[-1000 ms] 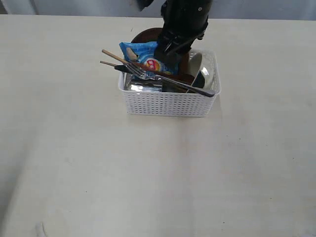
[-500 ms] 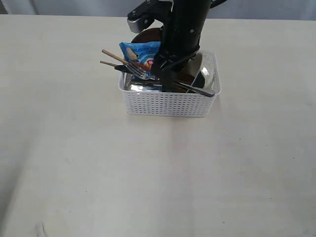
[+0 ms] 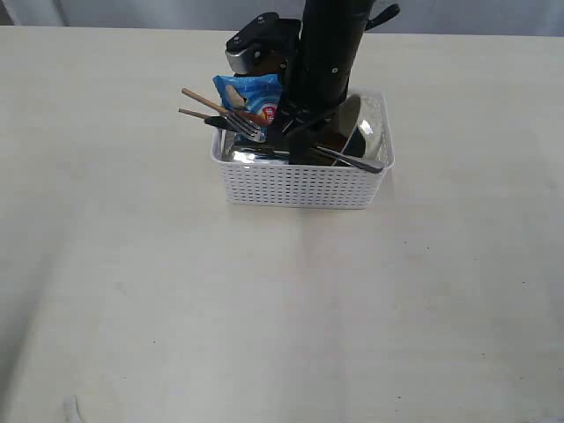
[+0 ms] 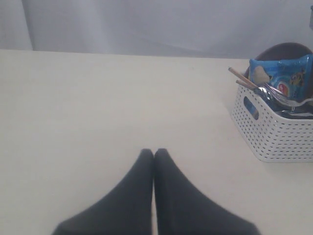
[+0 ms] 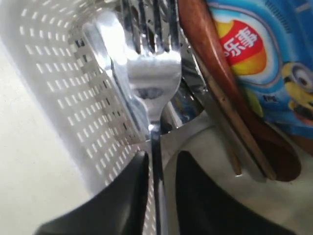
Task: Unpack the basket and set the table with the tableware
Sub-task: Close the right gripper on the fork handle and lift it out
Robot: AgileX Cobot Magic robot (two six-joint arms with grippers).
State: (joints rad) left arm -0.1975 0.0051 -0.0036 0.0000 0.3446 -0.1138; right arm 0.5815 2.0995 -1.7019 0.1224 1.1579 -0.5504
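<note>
The basket (image 3: 304, 187) sat in the upper middle of the exterior view, on the far part of the table (image 3: 264, 317), and it was not yet unpacked. The right arm stood straight down into it. Everything turned on the fork (image 5: 151, 73). In the exterior view it lay slantwise across the load, its tines at the basket's upper left near the chopsticks (image 3: 197, 103) and its handle running down to the lower right rim. The right gripper (image 5: 159, 160) straddled that slim handle just behind the fork's head, its jaws set crosswise to the handle. They stood narrowly parted: one finger (image 5: 138, 164) lay against the steel and a sliver of gap showed at the other, so I judged this short of a firm pinch. The wooden spoon (image 5: 205, 46) and the blue snack bag (image 5: 264, 63) lay just beside the fork, close enough to snag on a lift. The left gripper (image 4: 154, 155), its jaws pressed together on nothing, hovered over bare table well apart from the basket, so the right arm was plainly the nearer.
</note>
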